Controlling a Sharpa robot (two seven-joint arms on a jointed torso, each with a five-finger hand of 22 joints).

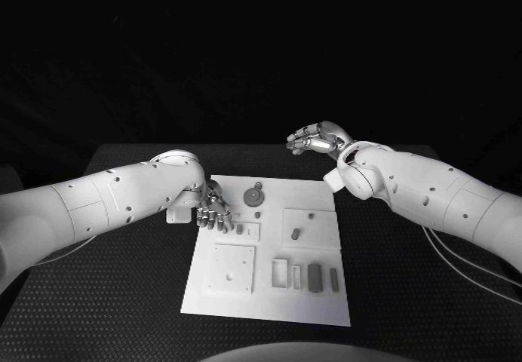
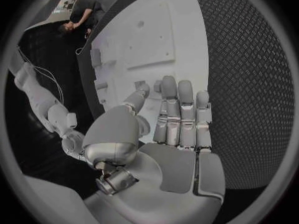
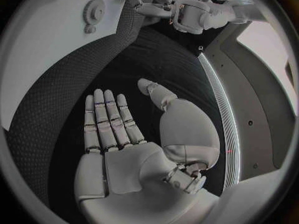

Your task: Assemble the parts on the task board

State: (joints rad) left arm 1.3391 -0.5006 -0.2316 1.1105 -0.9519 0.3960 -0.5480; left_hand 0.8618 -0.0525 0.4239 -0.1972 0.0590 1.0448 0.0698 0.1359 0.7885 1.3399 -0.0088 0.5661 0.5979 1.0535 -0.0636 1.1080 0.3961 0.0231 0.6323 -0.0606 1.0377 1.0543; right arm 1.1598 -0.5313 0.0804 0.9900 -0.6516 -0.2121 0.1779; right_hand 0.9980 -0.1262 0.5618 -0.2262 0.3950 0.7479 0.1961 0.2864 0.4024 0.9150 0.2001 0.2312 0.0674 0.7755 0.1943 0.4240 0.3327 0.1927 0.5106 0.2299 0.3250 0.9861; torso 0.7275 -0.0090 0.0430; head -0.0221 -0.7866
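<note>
The task board [image 1: 272, 298] lay centre frame on the black surface [image 1: 130, 302]. The left hand [image 1: 210, 213], empty with fingers partly curled, hovered over its upper-left edge near the gears [image 1: 253, 196]; the right hand [image 1: 317, 139], loosely curled and holding nothing, hung above. A good pick probably meant lowering squarely and closing gently.

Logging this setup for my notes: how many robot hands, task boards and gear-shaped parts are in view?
Robot hands: 2, the left hand over the board's left edge and the right hand raised beyond its far right corner
Task board: 1
Gear-shaped parts: 2
Total: 5
</note>
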